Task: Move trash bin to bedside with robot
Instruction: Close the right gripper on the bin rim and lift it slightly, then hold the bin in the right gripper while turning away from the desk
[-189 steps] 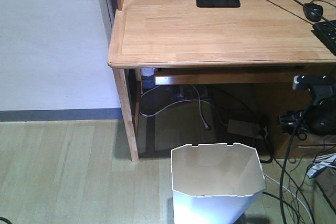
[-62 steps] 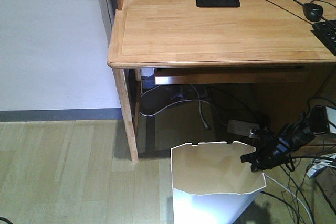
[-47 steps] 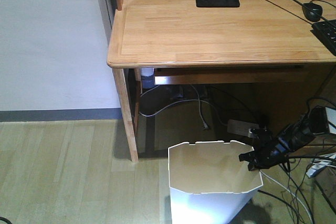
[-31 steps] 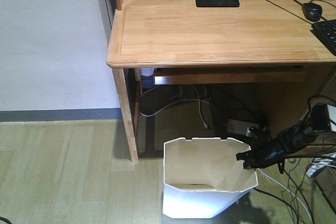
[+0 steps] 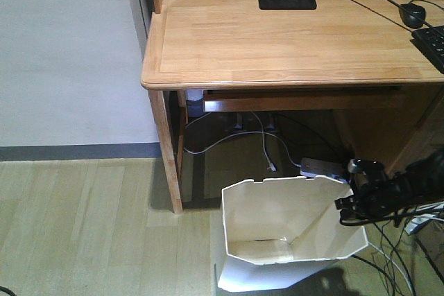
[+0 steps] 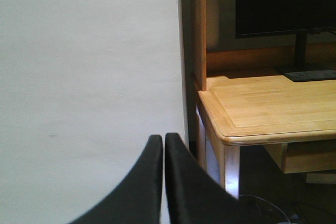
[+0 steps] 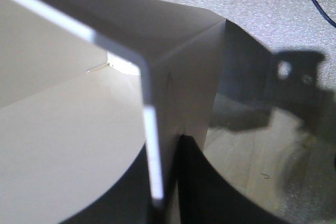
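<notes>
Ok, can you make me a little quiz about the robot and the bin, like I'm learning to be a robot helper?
1. True or false: the trash bin stands straight up on the floor.
2. Pick one: where does the right pincer grip the trash bin? A on its rim, B on its bottom, C on a handle.
3. Fill the gap: the left pincer, over by the wall, is ___ and holds nothing.

Key: 1 false, it is tipped over to one side. 2 A. 3 shut.
</notes>
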### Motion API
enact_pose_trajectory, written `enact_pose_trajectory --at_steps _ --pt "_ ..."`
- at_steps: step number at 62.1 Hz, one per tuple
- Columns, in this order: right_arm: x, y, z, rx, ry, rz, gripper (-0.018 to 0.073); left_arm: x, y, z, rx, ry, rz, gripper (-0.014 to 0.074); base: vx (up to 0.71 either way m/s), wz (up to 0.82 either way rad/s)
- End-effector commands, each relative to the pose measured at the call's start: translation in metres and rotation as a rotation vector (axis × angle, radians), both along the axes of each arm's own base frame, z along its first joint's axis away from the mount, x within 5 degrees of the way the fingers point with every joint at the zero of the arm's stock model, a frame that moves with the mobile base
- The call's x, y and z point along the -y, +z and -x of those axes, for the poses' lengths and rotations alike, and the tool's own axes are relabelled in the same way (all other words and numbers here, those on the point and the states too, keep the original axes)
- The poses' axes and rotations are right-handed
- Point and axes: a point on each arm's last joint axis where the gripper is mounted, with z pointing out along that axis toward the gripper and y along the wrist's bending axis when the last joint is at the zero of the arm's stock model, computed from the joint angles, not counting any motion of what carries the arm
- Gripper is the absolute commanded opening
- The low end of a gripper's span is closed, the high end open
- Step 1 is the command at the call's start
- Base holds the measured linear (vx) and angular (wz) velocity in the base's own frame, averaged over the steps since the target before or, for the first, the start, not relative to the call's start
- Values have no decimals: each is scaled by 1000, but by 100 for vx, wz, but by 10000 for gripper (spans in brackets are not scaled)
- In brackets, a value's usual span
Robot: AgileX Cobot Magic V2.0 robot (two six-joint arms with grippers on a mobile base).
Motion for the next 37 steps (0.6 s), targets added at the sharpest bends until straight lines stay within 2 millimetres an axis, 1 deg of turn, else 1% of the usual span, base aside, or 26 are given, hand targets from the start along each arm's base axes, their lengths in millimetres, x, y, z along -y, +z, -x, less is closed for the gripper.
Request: enact_pose_trajectory --at_steps 1,9,19,28,37 --pt "-5 66 -10 115 -17 -254 -3 1 3 0 71 -9 23 -6 0 0" --pt "-7 94 0 130 -24 -308 -3 1 3 0 71 -9 23 -6 0 0" --pt "-13 118 15 141 -24 -311 -3 1 3 0 71 -9 23 -6 0 0" --pt "-17 130 19 155 -14 -330 -3 1 3 0 71 -9 23 -6 0 0" --pt "-18 132 19 158 -7 -348 -3 1 3 0 71 -9 23 -6 0 0"
